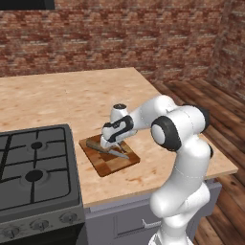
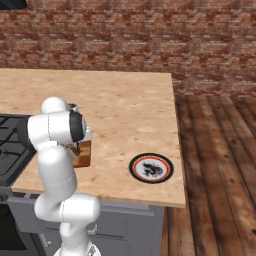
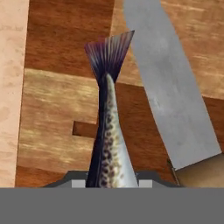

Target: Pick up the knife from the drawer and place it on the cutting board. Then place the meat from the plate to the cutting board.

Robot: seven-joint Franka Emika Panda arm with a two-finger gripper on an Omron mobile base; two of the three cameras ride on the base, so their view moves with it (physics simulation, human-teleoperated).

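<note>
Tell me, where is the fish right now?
The fish hangs tail-first in the gripper just above the cutting board, beside the knife.

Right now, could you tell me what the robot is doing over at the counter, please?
The robot's gripper is shut on the meat, a small fish with a fanned tail, and holds it low over the cutting board beside the stove. The knife already lies on the board, its grey blade next to the fish in the hand view. The plate sits further along the counter, near its front edge. So the meat is over the board, not yet let go.
</note>
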